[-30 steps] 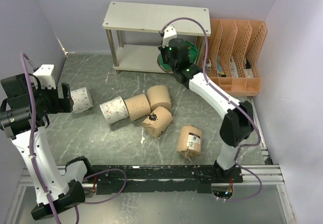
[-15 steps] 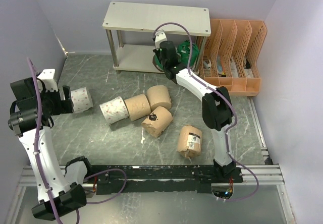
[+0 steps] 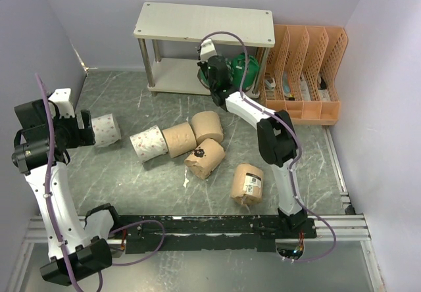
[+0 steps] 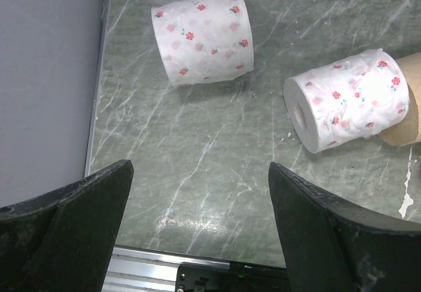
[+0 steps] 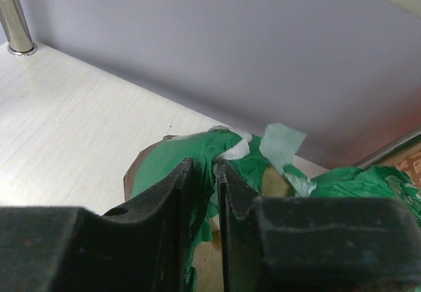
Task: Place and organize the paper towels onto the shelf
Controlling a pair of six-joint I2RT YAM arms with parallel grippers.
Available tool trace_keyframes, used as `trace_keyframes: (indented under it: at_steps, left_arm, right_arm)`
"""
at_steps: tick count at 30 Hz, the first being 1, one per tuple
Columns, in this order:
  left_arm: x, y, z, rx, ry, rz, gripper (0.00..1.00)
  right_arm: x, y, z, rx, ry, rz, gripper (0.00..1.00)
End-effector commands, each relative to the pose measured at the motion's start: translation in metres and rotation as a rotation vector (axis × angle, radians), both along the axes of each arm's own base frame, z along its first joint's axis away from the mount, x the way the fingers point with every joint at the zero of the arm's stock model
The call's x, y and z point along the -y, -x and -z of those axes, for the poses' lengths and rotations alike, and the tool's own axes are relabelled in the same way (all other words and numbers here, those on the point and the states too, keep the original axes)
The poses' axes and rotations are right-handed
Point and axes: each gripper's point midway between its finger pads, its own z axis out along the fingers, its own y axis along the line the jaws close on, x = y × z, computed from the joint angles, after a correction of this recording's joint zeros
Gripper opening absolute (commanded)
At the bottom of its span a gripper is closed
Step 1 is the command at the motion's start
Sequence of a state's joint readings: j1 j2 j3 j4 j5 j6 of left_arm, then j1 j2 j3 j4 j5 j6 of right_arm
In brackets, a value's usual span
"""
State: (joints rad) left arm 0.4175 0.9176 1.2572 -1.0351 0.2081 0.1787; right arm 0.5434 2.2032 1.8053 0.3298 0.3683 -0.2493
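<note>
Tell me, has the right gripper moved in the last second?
Yes. The right gripper, pinching a green-wrapped roll, shifted left, away from the orange file organizer.

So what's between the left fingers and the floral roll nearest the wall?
Only bare marbled tabletop, as the left wrist view shows: the open left fingers sit apart from the floral roll.

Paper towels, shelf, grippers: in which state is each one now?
shelf, upright, top board bare.
green rolls, on its lower board.
white patterned rolls, lying on the table.
tan rolls, four, lying on the table.
left gripper, open, empty.
right gripper, starting to open on one of the green rolls.
</note>
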Motion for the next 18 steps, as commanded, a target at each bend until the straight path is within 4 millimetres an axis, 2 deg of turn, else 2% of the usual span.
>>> trace_keyframes:
  at_steps: [1, 3, 5, 9, 11, 14, 16, 17, 18]
  left_arm:
    - [-0.007, -0.004, -0.004, 0.024, -0.015, -0.031, 0.95]
    - [-0.008, -0.004, -0.003, 0.023, -0.015, -0.033, 0.96]
    - [-0.008, -0.004, -0.002, 0.021, -0.014, -0.035, 0.95]
    - [-0.009, -0.006, 0.000, 0.014, -0.011, -0.036, 0.95]
    - [-0.009, -0.006, 0.001, 0.010, -0.007, -0.035, 0.95]
    - [-0.009, -0.007, 0.001, 0.011, -0.009, -0.037, 0.95]
    - [-0.009, -0.006, 0.002, 0.010, -0.009, -0.036, 0.96]
    - [-0.009, -0.006, 0.002, 0.011, -0.008, -0.035, 0.96]
    - [-0.008, -0.006, 0.002, 0.011, -0.008, -0.034, 0.96]
  right_arm:
    - [-0.008, -0.013, -0.012, 0.068, -0.021, -0.024, 0.26]
    - [-0.007, -0.010, -0.012, 0.085, -0.049, -0.020, 0.49]
    - [-0.004, -0.004, -0.019, 0.121, -0.092, -0.020, 0.66]
    - [-0.008, 0.000, -0.029, 0.149, -0.117, -0.045, 0.72]
    - [-0.012, 0.009, -0.040, 0.188, -0.130, -0.062, 0.74]
    - [-0.018, 0.033, -0.059, 0.254, -0.140, -0.076, 0.75]
    - [-0.023, 0.056, -0.073, 0.296, -0.134, -0.079, 0.75]
    - [-0.023, 0.073, -0.093, 0.343, -0.146, -0.075, 0.76]
    - [-0.025, 0.089, -0.100, 0.367, -0.139, -0.073, 0.88]
